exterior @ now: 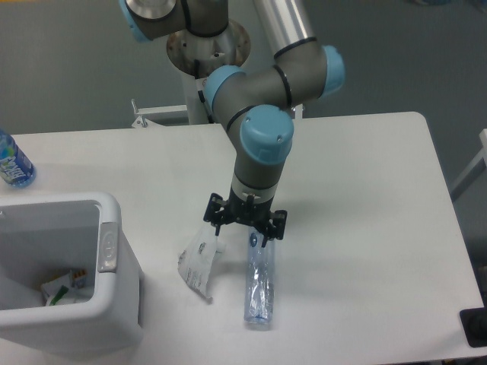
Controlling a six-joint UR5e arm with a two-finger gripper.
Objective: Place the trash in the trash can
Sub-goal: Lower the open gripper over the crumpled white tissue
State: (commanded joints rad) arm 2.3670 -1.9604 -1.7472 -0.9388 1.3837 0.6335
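Presently the gripper (241, 230) hangs low over the white table (365, 228), its fingers spread apart and grasping nothing. One finger stands just beside the far right corner of the crumpled white wrapper (199, 262); the other stands at the capped far end of the crushed clear bottle (259, 283). Whether either finger touches the trash cannot be told from this view.

The wrapper lies flat on the table, left of the bottle and apart from it. The bottle lies lengthwise, cap toward the far side, base toward the near edge.

The white trash can (114, 304) stands at the near left, well apart from both items, its grey oval button (107, 246) on the right rim. Some scraps of paper lie inside at the bottom.

A blue-labelled water bottle (13, 163) stands at the far left edge of the table. The arm's grey and blue elbow joints (266, 137) rise above the gripper and hide part of the table behind.
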